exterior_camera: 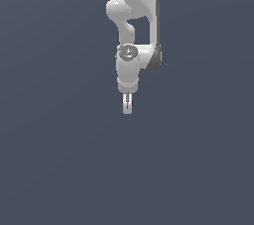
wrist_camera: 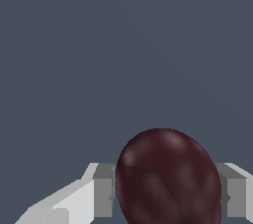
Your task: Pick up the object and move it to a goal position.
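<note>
Closest to the wrist camera sits the dark red lump [wrist_camera: 168,178], filling the gap between the two grey finger pads [wrist_camera: 104,196] of the claw [wrist_camera: 165,196]. Its skin is smooth and glossy, with a few faint creases running across it and a soft highlight near the upper rim. One pad presses against each flank of the lump, so the claw is closed on it and holding it, with the fingers kept only as far apart as the lump is wide. White finger housing slopes away behind the pad on one side; the pad on the other side shows only as a grey block with a pale edge.

Beyond the lump, the wrist view shows nothing but an even slate-blue ground [wrist_camera: 99,45], without marks or edges.

In the exterior view the white arm [exterior_camera: 134,26] hangs down from the top of the picture, a little to the exterior view's right of the middle. A round metallic joint cap [exterior_camera: 128,52] faces the camera at the wrist, and a dark band runs down the arm's side on the exterior view's right. Below the cap the hand narrows to the claw [exterior_camera: 127,104], whose fingers point straight down and stand close together. From this view the lump is too small to make out between them. The same slate-blue ground [exterior_camera: 59,159] surrounds the arm on every side.
</note>
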`<state>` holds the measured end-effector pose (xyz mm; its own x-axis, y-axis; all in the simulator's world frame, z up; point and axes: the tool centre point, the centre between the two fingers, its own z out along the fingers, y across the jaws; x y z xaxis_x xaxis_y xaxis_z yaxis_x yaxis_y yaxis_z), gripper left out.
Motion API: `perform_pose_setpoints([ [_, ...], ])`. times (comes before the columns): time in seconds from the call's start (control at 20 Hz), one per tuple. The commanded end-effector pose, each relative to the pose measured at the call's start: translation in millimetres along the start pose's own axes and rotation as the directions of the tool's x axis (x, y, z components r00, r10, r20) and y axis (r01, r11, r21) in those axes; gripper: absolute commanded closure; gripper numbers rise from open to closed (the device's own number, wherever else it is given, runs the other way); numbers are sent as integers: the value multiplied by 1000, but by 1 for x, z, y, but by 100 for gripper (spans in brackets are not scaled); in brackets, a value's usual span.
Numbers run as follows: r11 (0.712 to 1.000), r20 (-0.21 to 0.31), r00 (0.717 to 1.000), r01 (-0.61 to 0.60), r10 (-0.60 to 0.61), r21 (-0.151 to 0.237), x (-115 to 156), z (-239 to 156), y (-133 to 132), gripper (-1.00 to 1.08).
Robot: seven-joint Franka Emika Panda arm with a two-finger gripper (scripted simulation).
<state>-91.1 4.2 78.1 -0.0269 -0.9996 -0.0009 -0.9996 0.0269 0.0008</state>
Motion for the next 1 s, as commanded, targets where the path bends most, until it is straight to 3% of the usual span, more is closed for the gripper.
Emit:
perform_pose_setpoints([
  [0.0,1000,0,1000,0,0,1,-8,-19,3,108],
  [0.55,1000,-3,1000,0,0,1,-46,-109,17,108],
  [0.95,1000,-3,1000,1,-1,1,-63,-146,21,108],
])
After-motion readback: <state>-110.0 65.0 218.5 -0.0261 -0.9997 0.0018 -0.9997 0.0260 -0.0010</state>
